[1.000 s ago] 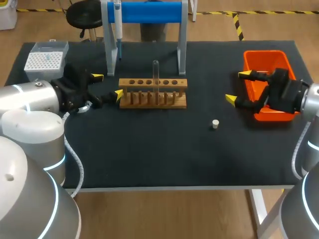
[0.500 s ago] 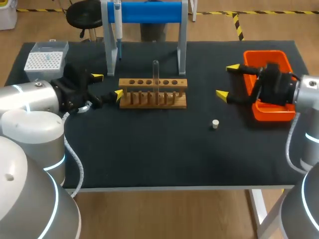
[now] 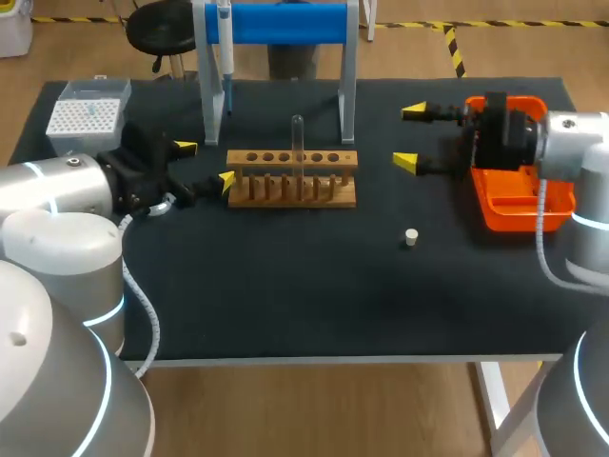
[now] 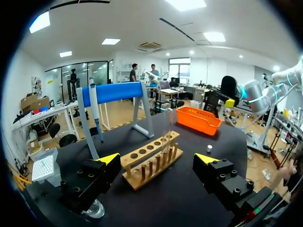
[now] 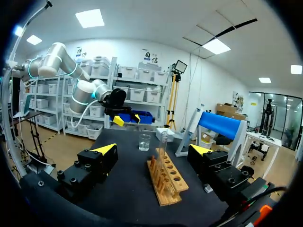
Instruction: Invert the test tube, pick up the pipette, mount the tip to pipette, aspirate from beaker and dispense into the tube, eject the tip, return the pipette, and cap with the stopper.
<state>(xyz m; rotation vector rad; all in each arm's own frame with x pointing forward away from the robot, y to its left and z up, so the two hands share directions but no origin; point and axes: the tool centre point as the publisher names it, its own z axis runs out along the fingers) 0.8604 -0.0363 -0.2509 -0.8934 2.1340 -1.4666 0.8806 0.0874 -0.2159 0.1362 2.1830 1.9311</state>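
A clear test tube (image 3: 298, 143) stands upright in the wooden rack (image 3: 292, 190) at mid-table. The pipette (image 3: 226, 57) hangs on the blue stand (image 3: 285, 23) behind the rack. A white tip box (image 3: 86, 116) sits at the far left, and a small white stopper (image 3: 410, 237) lies right of the rack. My left gripper (image 3: 206, 163) is open just left of the rack, above a glass beaker (image 3: 164, 203). My right gripper (image 3: 409, 137) is open and empty, right of the rack, pointing at it. From the right wrist, the tube (image 5: 163, 146) and beaker (image 5: 144, 141) lie ahead.
An orange bin (image 3: 521, 205) sits at the right side of the table, under my right wrist. In the left wrist view the rack (image 4: 151, 158) lies straight ahead between the open fingers, with the stopper (image 4: 209, 148) and the bin (image 4: 199, 120) beyond it.
My right arm has moved from over the orange bin toward the far side and leftward, closer to the rack, gripper still open. The left arm has not moved.
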